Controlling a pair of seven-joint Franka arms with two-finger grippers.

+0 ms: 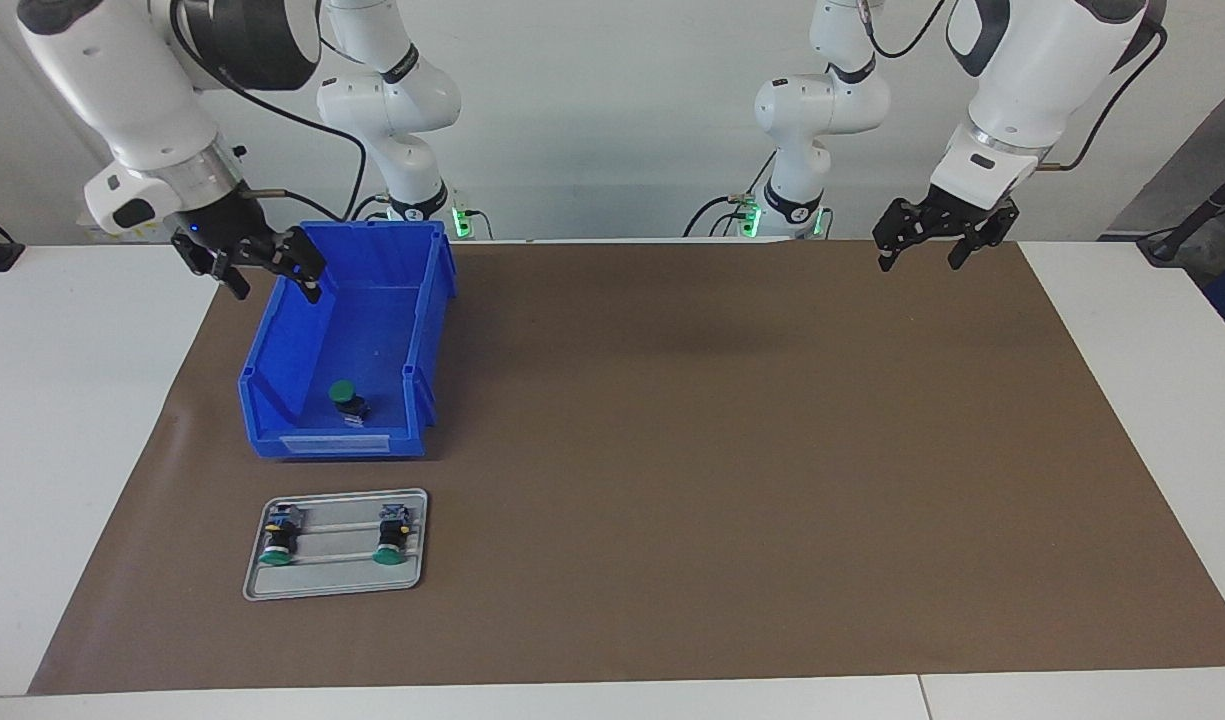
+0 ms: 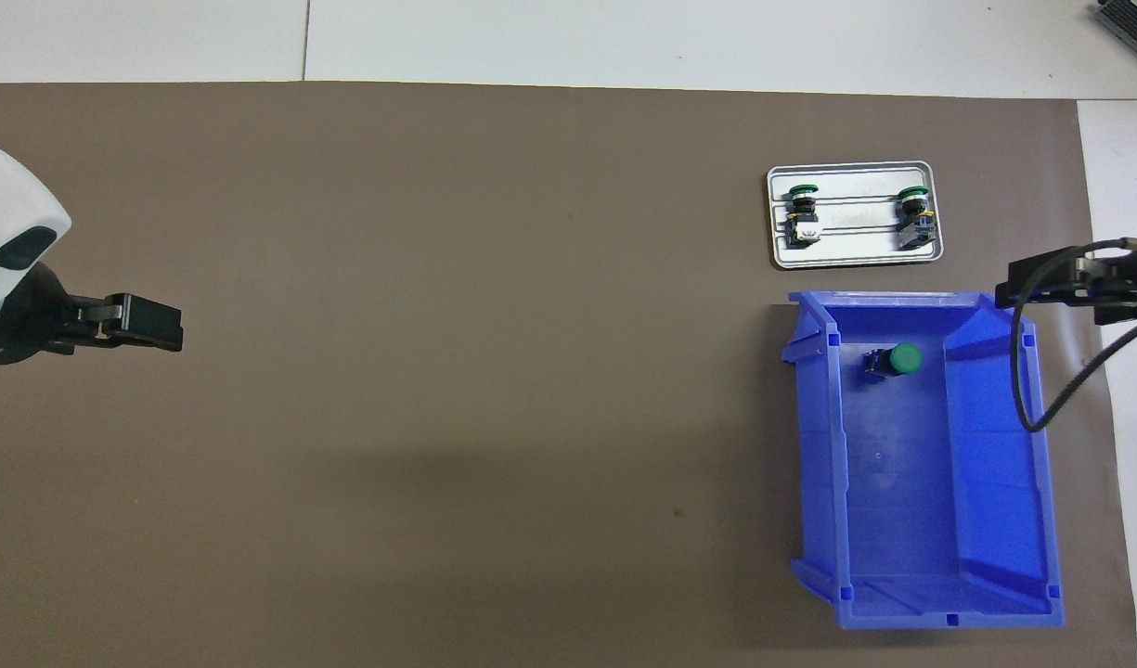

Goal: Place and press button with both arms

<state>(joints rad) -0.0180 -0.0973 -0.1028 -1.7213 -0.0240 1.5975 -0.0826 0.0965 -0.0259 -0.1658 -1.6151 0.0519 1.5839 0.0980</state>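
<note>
A green-capped button (image 1: 344, 398) (image 2: 897, 360) lies loose on the floor of the blue bin (image 1: 332, 445) (image 2: 939, 612), with nothing touching it. My right gripper (image 1: 278, 285) (image 2: 1018, 283) hangs open and empty, high over the bin's rim on the side toward the right arm's end of the table. Two more buttons (image 1: 275, 545) (image 1: 390, 540) lie on the grey tray (image 1: 337, 585) (image 2: 851, 258), which is farther from the robots than the bin. My left gripper (image 1: 920, 262) (image 2: 160, 325) waits open and empty over the mat's edge at the left arm's end.
A brown mat (image 1: 732, 480) covers most of the white table (image 1: 72, 400). The bin and the tray both stand toward the right arm's end of it.
</note>
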